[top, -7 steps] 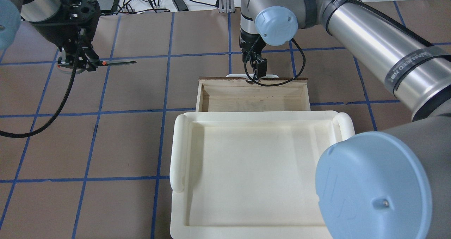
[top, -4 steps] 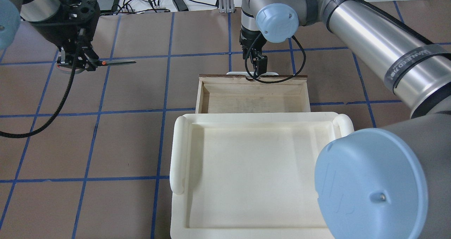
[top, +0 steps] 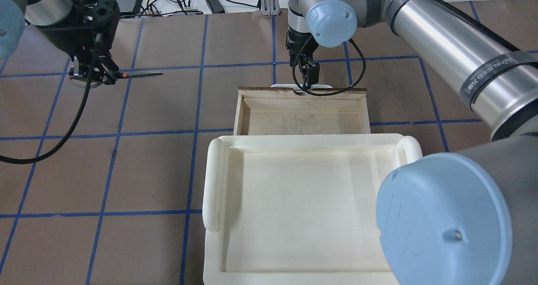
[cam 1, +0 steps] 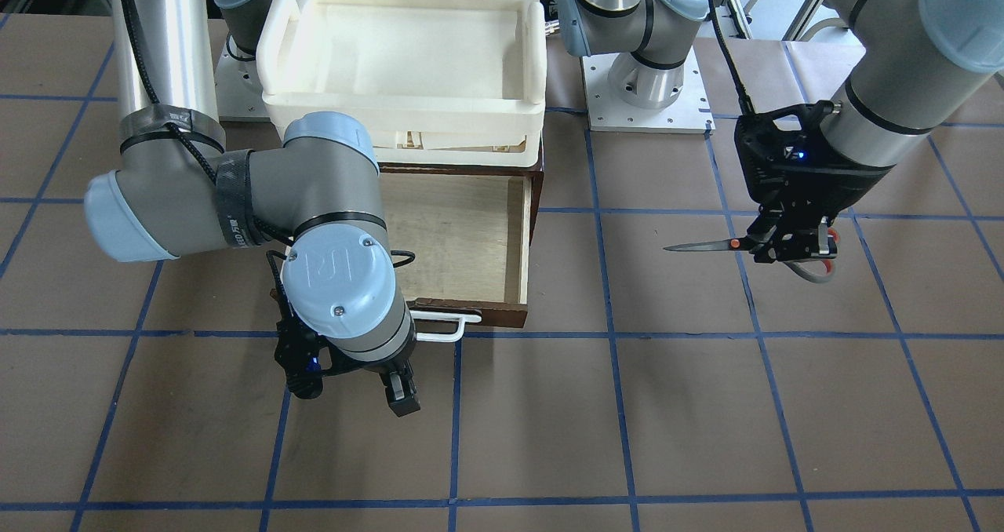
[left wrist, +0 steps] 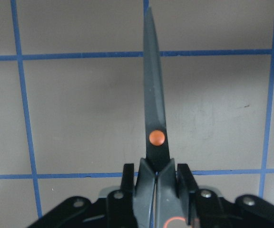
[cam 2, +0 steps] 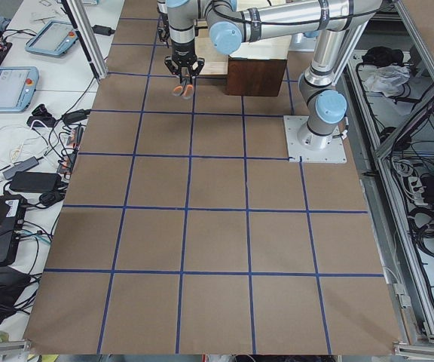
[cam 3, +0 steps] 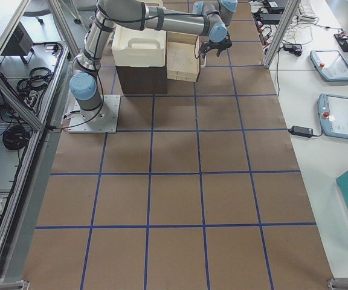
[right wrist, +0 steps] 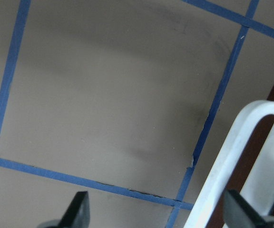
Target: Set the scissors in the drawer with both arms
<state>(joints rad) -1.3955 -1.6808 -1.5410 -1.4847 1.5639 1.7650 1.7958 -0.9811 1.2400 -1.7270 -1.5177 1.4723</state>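
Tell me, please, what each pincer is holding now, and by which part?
The left pincer grips the scissors just behind their orange pivot, on the handle side. The right pincer is open and holds nothing.

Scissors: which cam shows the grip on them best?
Left wrist: the scissors close up, left gripper clamped just behind the orange pivot. Front-facing and overhead show them small and partly hidden. Exterior left shows only a speck; the others, nothing.
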